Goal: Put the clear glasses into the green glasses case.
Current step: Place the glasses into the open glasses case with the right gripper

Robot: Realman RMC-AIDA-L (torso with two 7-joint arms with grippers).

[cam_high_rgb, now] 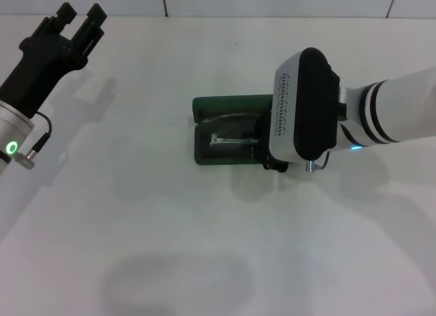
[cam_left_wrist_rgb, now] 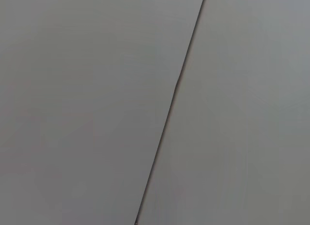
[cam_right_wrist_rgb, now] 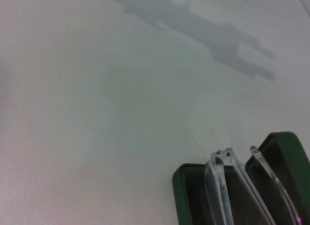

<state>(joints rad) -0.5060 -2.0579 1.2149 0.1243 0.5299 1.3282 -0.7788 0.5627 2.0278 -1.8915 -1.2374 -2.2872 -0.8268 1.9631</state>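
Your right gripper [cam_high_rgb: 276,165] sits over the open case [cam_high_rgb: 225,105] on the counter [cam_high_rgb: 136,214]; its grip can't be told. The glasses [cam_high_rgb: 231,137] lie inside. Your left gripper [cam_high_rgb: 82,16] hangs parked, mostly open.

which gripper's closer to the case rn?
Right. The right gripper is at the open green case, over its right end, with the clear glasses in it. The left gripper is raised far off at the table's far-left corner.

Head cam overhead; R wrist cam close, sharing green glasses case [cam_right_wrist_rgb: 281,152]; L wrist cam wall-facing.
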